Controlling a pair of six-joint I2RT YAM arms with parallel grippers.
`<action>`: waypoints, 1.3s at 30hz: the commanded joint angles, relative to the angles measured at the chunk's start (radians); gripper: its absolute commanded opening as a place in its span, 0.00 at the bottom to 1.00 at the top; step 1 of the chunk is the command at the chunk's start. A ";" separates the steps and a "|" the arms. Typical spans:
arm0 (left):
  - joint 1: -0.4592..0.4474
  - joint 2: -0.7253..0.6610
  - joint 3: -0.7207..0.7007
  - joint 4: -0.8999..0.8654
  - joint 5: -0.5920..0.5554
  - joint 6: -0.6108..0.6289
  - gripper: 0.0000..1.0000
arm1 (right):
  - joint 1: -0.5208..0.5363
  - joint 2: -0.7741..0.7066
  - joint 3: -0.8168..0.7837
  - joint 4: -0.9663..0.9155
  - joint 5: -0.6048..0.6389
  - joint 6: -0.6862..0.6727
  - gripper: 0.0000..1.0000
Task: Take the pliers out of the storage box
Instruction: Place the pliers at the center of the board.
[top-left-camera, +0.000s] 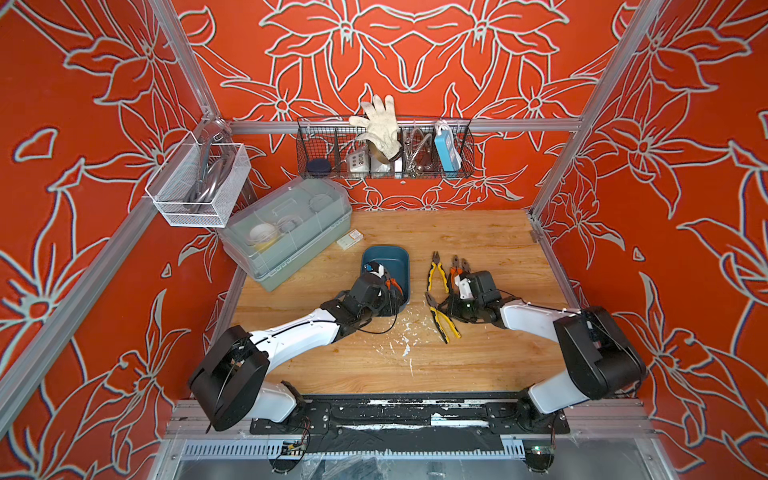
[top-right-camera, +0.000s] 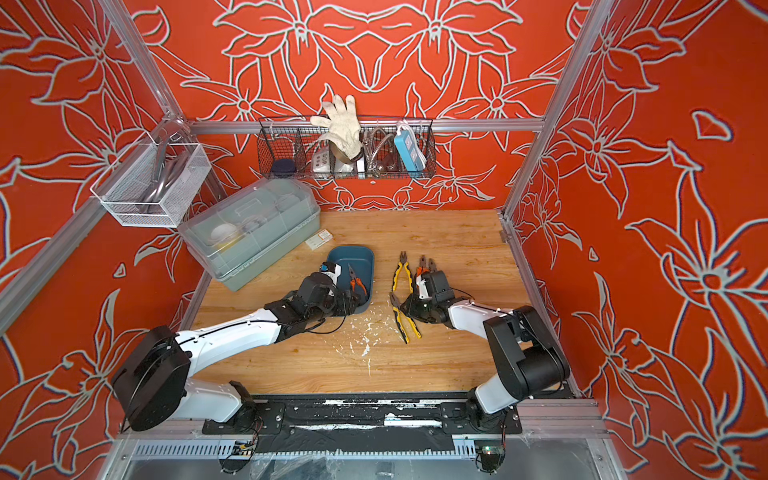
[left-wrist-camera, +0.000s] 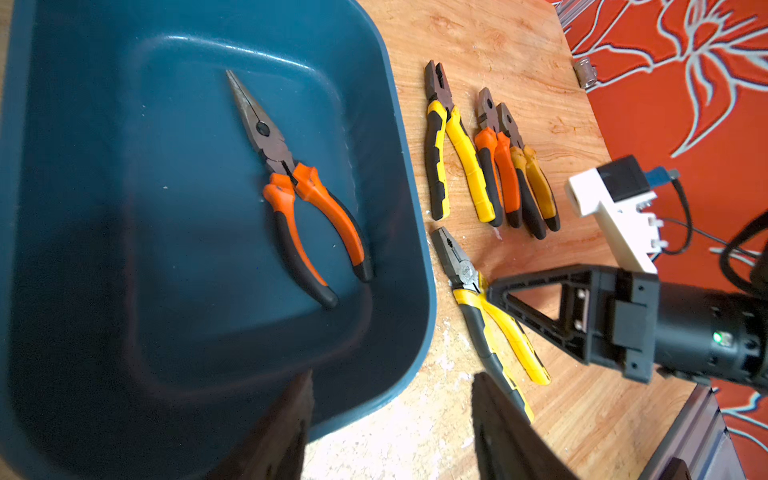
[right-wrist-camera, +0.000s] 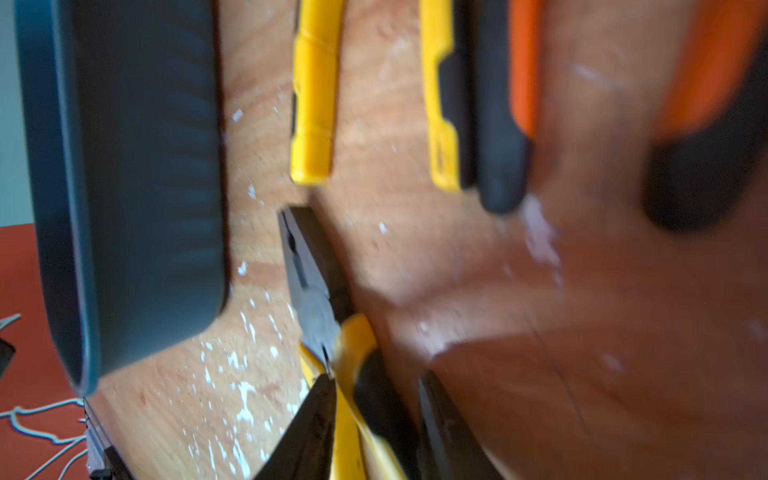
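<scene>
Five pliers; one storage box

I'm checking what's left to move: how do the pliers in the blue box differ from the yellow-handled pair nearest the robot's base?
The boxed pliers lie inside the storage box; the nearer yellow pliers lie on the table beside it. The boxed pliers have a long pointed nose, the nearer yellow pliers a short blunt one. Handles are orange-and-black on the boxed pliers, yellow-and-black on the nearer yellow pliers. Both lie flat and have dark metal jaws.
</scene>
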 joint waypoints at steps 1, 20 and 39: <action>-0.001 -0.004 0.022 -0.013 0.004 0.008 0.62 | -0.005 -0.058 -0.047 -0.117 0.044 -0.017 0.40; -0.001 0.001 0.021 -0.011 0.004 0.009 0.62 | 0.031 -0.222 -0.215 -0.041 -0.033 0.084 0.40; -0.002 0.003 0.024 -0.013 0.004 0.011 0.62 | 0.104 -0.238 -0.176 -0.032 -0.007 0.112 0.39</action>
